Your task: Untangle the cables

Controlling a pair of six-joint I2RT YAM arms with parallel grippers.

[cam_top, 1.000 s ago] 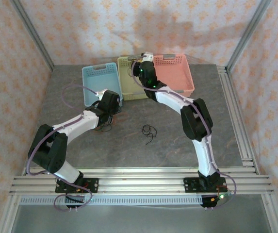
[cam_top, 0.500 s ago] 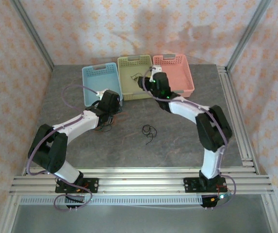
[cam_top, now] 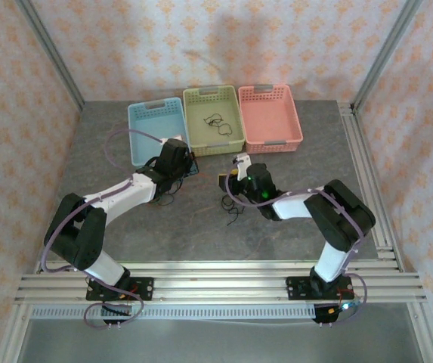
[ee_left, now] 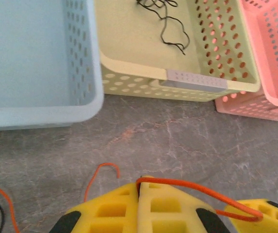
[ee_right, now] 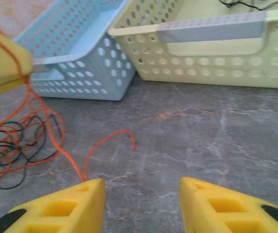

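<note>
My left gripper is shut on a red-orange cable, which runs off to the right across its yellow fingertips. In the top view the left gripper hovers just in front of the blue basket, above a tangle of cables. That tangle of orange, black and green cables lies on the table at left. My right gripper is open and low over the table, with a loose orange cable end just ahead of its left finger. Seen from above, the right gripper sits beside a black cable.
Three baskets line the back: blue basket, green basket holding a black cable, pink basket. The green basket's front wall stands close ahead of the right gripper. Aluminium rails run along the right and near edges.
My right arm has swung back from over the green basket down to the table by the left gripper, its jaws now open. A black cable stays in the green basket.
</note>
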